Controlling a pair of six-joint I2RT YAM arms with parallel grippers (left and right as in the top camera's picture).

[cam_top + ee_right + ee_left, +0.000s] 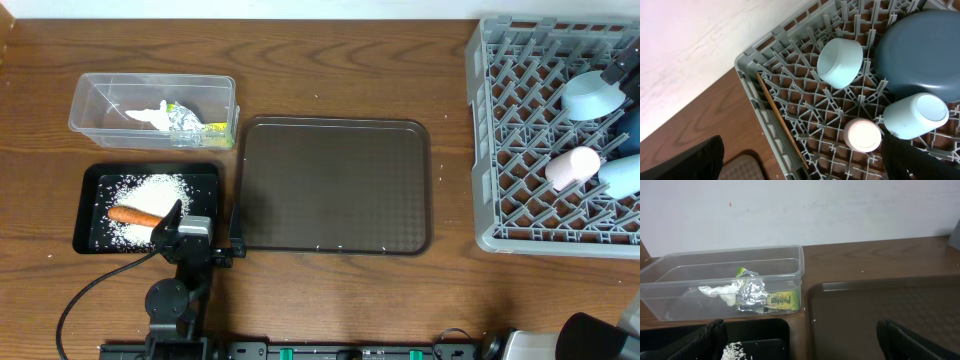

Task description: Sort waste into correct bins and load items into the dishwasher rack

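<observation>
At lower left of the overhead view, the left gripper (203,232) gapes over the black tray's (85,200) right edge, carrot (135,215) and rice (155,188) inside; the right gripper (800,167) hangs spread above the rack's (742,65) corner.

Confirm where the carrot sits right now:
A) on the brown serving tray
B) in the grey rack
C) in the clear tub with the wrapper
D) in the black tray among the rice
D: the carrot lies in the black tray among the rice, while the clear tub holds only the tissue and the wrapper.
</observation>
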